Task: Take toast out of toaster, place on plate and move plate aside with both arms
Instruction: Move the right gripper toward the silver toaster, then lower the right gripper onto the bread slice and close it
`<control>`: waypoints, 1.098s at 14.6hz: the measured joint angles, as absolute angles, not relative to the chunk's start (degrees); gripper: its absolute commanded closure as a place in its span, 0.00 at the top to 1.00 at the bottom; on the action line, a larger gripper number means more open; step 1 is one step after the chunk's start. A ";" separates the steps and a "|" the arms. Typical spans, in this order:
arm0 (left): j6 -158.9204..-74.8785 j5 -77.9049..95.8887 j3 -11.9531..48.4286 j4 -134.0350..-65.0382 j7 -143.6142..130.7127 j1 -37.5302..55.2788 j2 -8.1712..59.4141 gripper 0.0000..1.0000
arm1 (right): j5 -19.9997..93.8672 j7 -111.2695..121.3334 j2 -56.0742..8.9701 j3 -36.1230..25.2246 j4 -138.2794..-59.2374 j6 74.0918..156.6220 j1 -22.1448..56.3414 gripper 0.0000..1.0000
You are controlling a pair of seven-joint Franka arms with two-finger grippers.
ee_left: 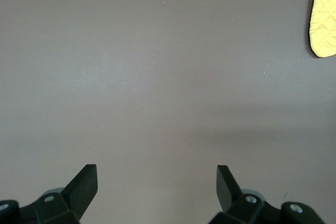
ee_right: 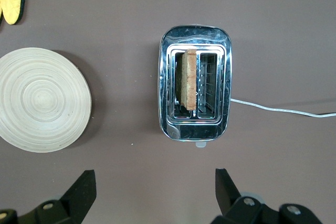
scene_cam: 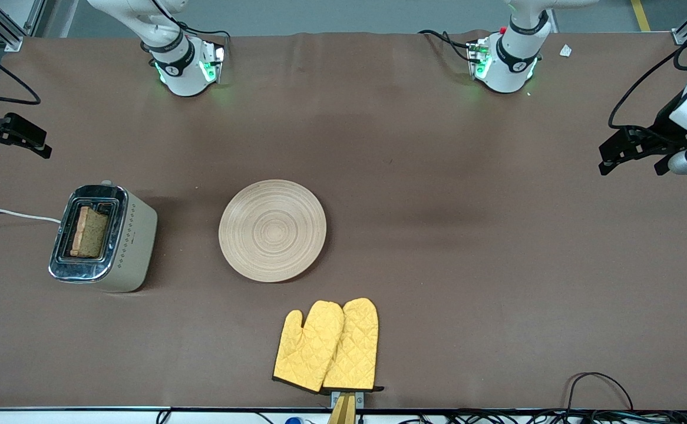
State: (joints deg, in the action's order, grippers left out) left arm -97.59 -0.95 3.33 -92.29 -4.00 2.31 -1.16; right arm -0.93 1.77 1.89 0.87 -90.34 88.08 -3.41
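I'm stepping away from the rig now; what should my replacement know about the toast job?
Left gripper: open, holding nothing, over bare table at the left arm's end; the left arm waits.
Right gripper: open, holding nothing, up over the table at the right arm's end, looking down on the toaster.
Toast: upright in one toaster slot.
Plate: bare, beside the toaster toward the left arm's end.
Yellow oven mitts: nearer the front camera than the plate.
Done: nothing.
Left: pull the toast, set it on the plate, move the plate aside with both arms.

Toast [scene_cam: 89, 232] upright in toaster [scene_cam: 105, 238] — plate [scene_cam: 272, 230] beside, bare.
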 measured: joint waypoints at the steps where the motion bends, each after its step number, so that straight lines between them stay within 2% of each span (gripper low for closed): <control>1: -97.59 -1.00 3.33 -92.28 -3.96 2.33 -1.16 1.00 | -0.93 1.77 1.89 0.87 -90.34 88.08 -3.41 1.00; 9: -97.64 -1.04 3.41 -91.32 -3.92 2.46 -1.15 1.00 | -0.93 1.77 1.16 0.85 -90.74 88.76 -3.65 1.00; 16: -97.66 -1.05 3.41 -91.25 -3.92 2.52 -0.84 1.00 | -0.93 1.77 -6.50 0.64 -95.98 99.12 -4.26 1.00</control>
State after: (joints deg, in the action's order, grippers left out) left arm -97.66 -1.05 3.41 -91.25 -3.92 2.52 -0.84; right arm -0.93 1.77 -6.50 0.64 -95.98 99.12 -4.26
